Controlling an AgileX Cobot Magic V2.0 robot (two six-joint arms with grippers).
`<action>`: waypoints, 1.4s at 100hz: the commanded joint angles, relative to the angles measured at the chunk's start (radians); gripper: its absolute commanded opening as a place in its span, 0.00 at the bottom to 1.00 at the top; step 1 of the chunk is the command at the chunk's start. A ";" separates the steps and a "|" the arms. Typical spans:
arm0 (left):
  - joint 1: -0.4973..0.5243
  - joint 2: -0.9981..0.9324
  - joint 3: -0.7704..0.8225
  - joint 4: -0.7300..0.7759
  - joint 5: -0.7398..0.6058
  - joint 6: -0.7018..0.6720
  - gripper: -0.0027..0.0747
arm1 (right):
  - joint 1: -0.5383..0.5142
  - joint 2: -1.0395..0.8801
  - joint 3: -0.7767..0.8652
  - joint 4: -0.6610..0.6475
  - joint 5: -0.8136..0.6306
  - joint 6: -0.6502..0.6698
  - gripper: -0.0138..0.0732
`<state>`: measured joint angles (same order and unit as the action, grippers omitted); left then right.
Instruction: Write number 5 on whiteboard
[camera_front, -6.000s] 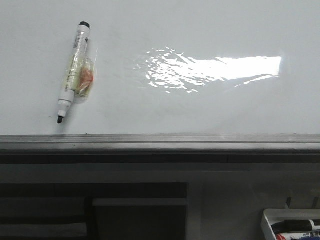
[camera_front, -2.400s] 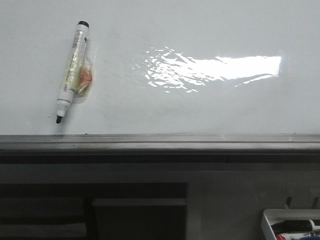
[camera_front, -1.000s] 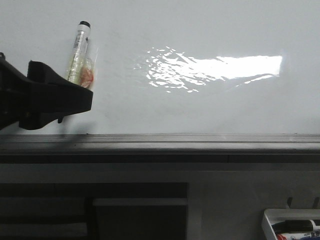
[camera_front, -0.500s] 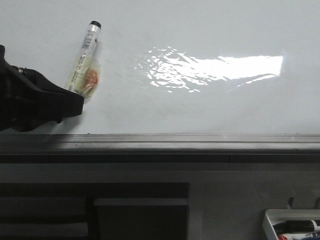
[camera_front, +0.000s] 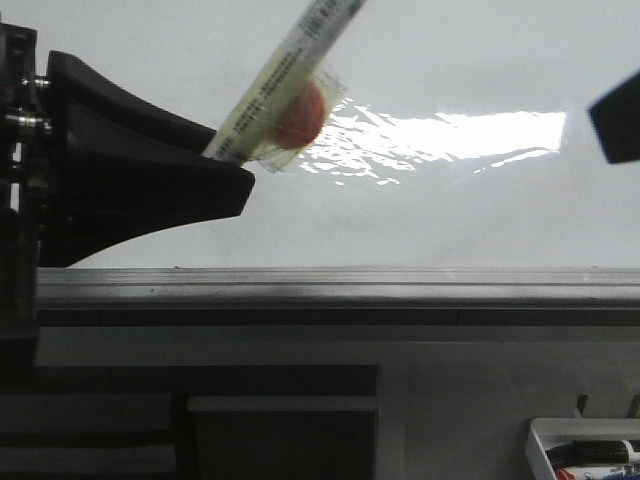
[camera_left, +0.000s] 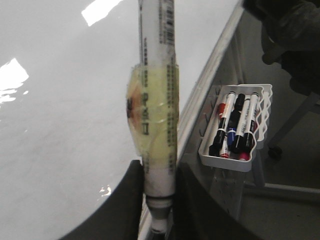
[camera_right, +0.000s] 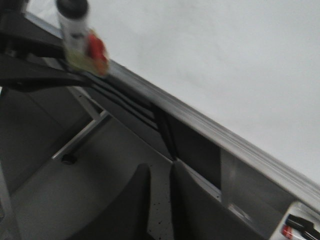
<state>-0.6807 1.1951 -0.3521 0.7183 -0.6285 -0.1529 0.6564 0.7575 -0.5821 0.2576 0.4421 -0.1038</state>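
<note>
Front view has the whiteboard filling most of the frame, glossy white with a bright glare patch out past my left gripper and a grey metal rim on the edge closest to me. Nothing is written on it, so no number 5 anywhere I can see. My left gripper is clamped on the marker, which pokes up at a slant from between the fingers, with a yellowish tape wrap and an orange blob on its barrel. In the left wrist view the fingers pinch the marker's lower end and the tip sits down between them. My right gripper hangs off the board, over the floor, fingers nearly together with nothing between them. A small white tray of spare markers sits beyond the rim.
</note>
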 joint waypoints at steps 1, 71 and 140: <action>-0.003 -0.021 -0.025 0.038 -0.084 -0.009 0.01 | 0.058 0.061 -0.095 0.009 -0.056 -0.019 0.45; -0.003 -0.021 -0.025 0.081 -0.124 -0.009 0.01 | 0.162 0.282 -0.292 0.012 -0.075 -0.023 0.46; -0.003 -0.024 -0.026 0.003 -0.140 -0.018 0.62 | 0.162 0.298 -0.292 0.012 -0.093 -0.023 0.09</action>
<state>-0.6807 1.1951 -0.3521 0.8111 -0.6976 -0.1529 0.8175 1.0677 -0.8397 0.2634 0.4247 -0.1138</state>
